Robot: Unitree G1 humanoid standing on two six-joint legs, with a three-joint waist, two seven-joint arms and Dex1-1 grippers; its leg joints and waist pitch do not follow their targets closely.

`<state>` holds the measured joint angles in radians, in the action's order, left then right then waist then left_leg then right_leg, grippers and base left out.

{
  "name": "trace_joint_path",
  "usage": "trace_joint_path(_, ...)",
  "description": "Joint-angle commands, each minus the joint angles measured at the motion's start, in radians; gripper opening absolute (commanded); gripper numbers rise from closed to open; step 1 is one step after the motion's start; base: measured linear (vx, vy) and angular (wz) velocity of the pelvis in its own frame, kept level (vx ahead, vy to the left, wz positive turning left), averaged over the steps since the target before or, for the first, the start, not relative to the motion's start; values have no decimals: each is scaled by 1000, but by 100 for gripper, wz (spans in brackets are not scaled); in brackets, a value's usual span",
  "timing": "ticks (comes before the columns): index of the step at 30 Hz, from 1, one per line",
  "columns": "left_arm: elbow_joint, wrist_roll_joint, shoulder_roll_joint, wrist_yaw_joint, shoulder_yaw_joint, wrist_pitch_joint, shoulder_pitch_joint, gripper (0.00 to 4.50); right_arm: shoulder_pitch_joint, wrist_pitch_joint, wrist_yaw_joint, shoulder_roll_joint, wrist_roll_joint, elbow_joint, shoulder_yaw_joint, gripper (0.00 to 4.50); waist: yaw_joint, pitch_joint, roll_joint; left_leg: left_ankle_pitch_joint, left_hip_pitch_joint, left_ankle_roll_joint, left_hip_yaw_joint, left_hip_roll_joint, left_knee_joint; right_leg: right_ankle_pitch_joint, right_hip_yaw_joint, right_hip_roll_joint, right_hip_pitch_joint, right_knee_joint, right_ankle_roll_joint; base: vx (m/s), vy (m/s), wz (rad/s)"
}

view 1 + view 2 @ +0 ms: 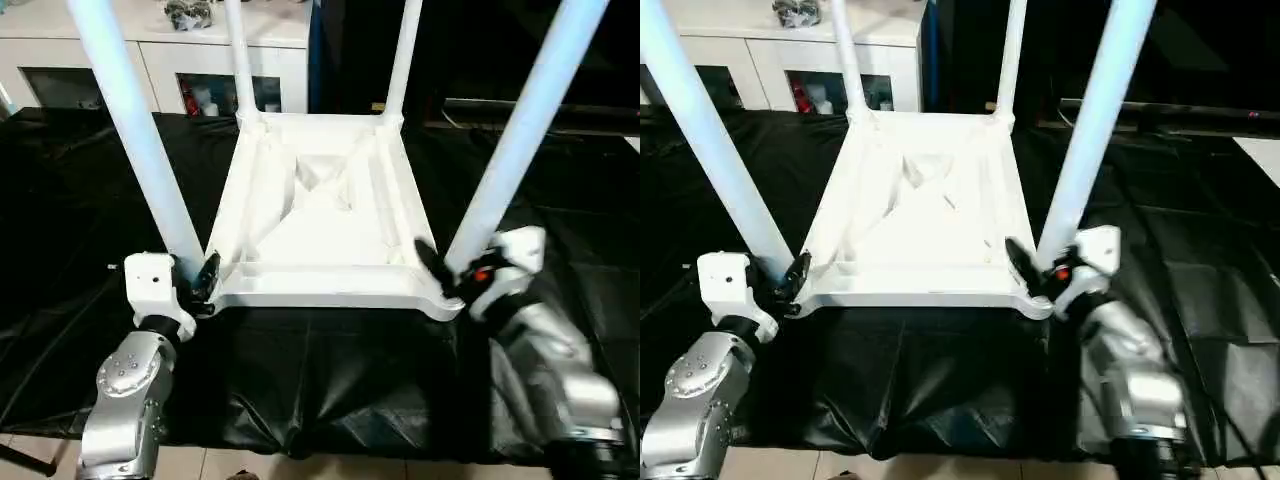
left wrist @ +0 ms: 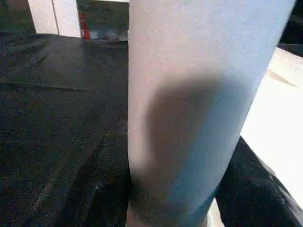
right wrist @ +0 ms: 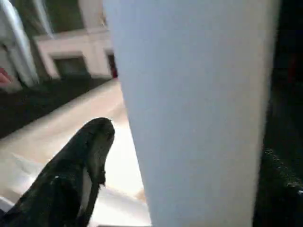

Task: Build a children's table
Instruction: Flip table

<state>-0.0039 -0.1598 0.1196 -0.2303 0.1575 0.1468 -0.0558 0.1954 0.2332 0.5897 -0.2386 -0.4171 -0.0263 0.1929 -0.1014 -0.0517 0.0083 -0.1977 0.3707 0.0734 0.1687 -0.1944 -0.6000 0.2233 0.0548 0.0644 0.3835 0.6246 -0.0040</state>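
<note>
Nearest the camera, the two silver forearms reached forward over the edge of the black-covered table [image 1: 330, 380]. The left gripper [image 1: 196, 280] sat at the base of the near left leg [image 1: 140, 130], one black finger showing on the inner side of the tube by the corner socket; whether it clamped the leg could not be told. In the left wrist view that leg [image 2: 189, 109] stood immediately ahead, rising from the white tabletop's corner socket. The right gripper [image 1: 450, 272] was at the base of the near right leg [image 1: 520, 140], with a black finger [image 3: 71, 179] lying beside the tube on the tabletop side; the far side of the leg was hidden, so its grip could not be told either. Both wrists were bent inward toward the corners they attended.

The children's table [image 1: 320, 210] lay upside down in the middle of the black cloth, its ribbed underside facing up and all four legs standing upright in the corner sockets. The far left leg [image 1: 238, 60] and far right leg [image 1: 404, 60] rose from the back corners.

Beyond the table stood a white cabinet [image 1: 150, 60] with glass doors; behind the glass were small items, one of them red, too indistinct to name. A dark bundle [image 1: 188, 12] rested on its top.
</note>
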Motion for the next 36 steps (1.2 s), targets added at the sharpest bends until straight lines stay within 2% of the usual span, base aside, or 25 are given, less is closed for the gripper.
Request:
trace_joint_path(1, -11, -90, -36, -12, -16, 28, 3, 207, -7, 32, 53, -19, -94, 53, 58, 380, 2, 58, -1, -132, -5, -49, -12, -38, 73, 35, -48, 67, -43, -73, -162, 0, 0, 0)
trace_joint_path(5, -18, -108, -46, -15, 7, 54, -1, 207, -19, 99, 118, -52, -259, 112, 142, 380, 0, 57, -4, -129, -6, -69, -10, -36, 71, 52, -47, 68, -44, -76, -165, 0, 0, 0)
trace_joint_path(6, -20, -117, -50, -15, 16, 64, -4, 207, -4, 112, 112, -50, -323, 119, 180, 380, 0, 57, -4, -126, -4, -69, -10, -36, 71, 64, -47, 68, -43, -78, -165, 0, 0, 0)
trace_joint_path(7, -20, -117, -50, -15, 16, 64, -4, 207, -2, 113, 111, -49, -328, 119, 182, 380, -1, 57, 5, -129, -5, -67, -11, -35, 71, 74, -46, 69, -41, -78, -165, 0, 0, 0)
trace_joint_path(8, -20, -119, -49, -15, 18, 67, -6, 207, 11, 128, 103, -46, -370, 125, 204, 380, 3, 55, -1, -143, -6, -64, -10, -34, 72, 101, -45, 66, -41, -83, -163, 0, 0, 0)
trace_joint_path(11, -22, -122, -50, -16, 20, 80, -8, 207, 47, 188, 90, -42, -521, 166, 249, 380, 1, 56, 0, -139, -5, -64, -9, -32, 70, 142, -45, 67, -40, -86, -151, 0, 0, 0)
trace_joint_path(13, -22, -124, -51, -16, 22, 83, -8, 207, 44, 216, 112, -50, -558, 187, 244, 380, 1, 59, 0, -118, -3, -67, -10, -32, 69, 137, -44, 67, -41, -84, -145, 0, 0, 0)
trace_joint_path(14, -27, -131, -58, -17, 30, 93, -8, 207, 3, 273, 190, -87, -596, 243, 204, 380, 0, 59, 2, -106, 0, -73, -9, -29, 67, 136, -44, 65, -42, -85, -139, 0, 0, 0)
trace_joint_path(16, -29, -136, -60, -17, 34, 97, -8, 207, -18, 292, 223, -102, -602, 265, 184, 380, -6, 61, 2, -97, -1, -79, -10, -33, 64, 119, -46, 65, -44, -84, -131, 0, 0, 0)
trace_joint_path(17, -34, -150, -66, -22, 40, 106, -8, 207, -58, 323, 275, -126, -610, 295, 154, 380, -9, 62, -1, -82, 1, -85, -10, -31, 64, 97, -44, 65, -44, -81, -137, 0, 0, 0)
trace_joint_path(19, -37, -154, -66, -25, 41, 110, -8, 207, -68, 335, 282, -131, -614, 295, 150, 380, -8, 61, 0, -88, 1, -87, -9, -31, 64, 103, -44, 65, -41, -82, -141, 0, 0, 0)
trace_joint_path(20, -45, -176, -70, -39, 46, 123, -6, 207, -87, 355, 296, -146, -614, 303, 130, 380, -9, 58, 0, -104, 2, -80, -9, -31, 66, 149, -43, 68, -40, -88, -137, 0, 0, 0)
trace_joint_path(22, -47, -182, -71, -41, 48, 127, -5, 207, -92, 368, 297, -150, -624, 308, 124, 380, -8, 57, 0, -121, 0, -72, -10, -31, 68, 196, -43, 69, -38, -93, -130, 0, 0, 0)
trace_joint_path(23, -54, -190, -72, -43, 50, 134, -2, 207, -101, 376, 300, -159, -616, 321, 103, 380, -8, 56, 3, -127, -1, -67, -10, -32, 68, 211, -44, 69, -36, -94, -127, 0, 0, 0)
trace_joint_path(24, -58, -195, -73, -46, 51, 137, -1, 207, -106, 376, 302, -164, -609, 330, 91, 380, -10, 56, 1, -128, -1, -62, -10, -32, 68, 225, -44, 68, -36, -96, -117, 0, 0, 0)
trace_joint_path(26, -62, -194, -70, -51, 50, 143, -2, 207, -103, 381, 294, -162, -614, 328, 88, 380, -14, 58, 0, -118, 0, -59, -10, -32, 69, 216, -45, 68, -36, -95, -108, 0, 0, 0)
trace_joint_path(28, -67, -197, -69, -53, 51, 149, -3, 207, -106, 383, 289, -176, -566, 322, 50, 380, -15, 60, 3, -107, 0, -58, -11, -32, 67, 193, -44, 68, -36, -92, -110, 0, 0, 0)
trace_joint_path(31, -73, -212, -70, -62, 52, 163, -3, 207, -111, 362, 288, -193, -440, 299, -40, 380, -14, 61, 2, -85, 3, -52, -11, -31, 65, 142, -43, 66, -37, -87, -117, 0, 0, 0)
trace_joint_path(33, -79, -231, -79, -64, 58, 172, -5, 207, -90, 315, 246, -202, -299, 250, -130, 380, -13, 61, 2, -81, 3, -47, -11, -31, 65, 133, -43, 66, -37, -85, -123, 0, 0, 0)
trace_joint_path(34, -87, -249, -86, -68, 61, 181, -6, 207, -77, 306, 238, -209, -233, 209, -199, 380, -11, 61, 5, -91, 0, -37, -10, -30, 64, 136, -42, 67, -36, -86, -131, 0, 0, 0)
trace_joint_path(36, -91, -256, -88, -71, 61, 186, -5, 207, -75, 300, 241, -209, -217, 197, -222, 380, -10, 60, 4, -106, 0, -37, -9, -29, 65, 145, -45, 67, -36, -87, -140, 0, 0, 0)
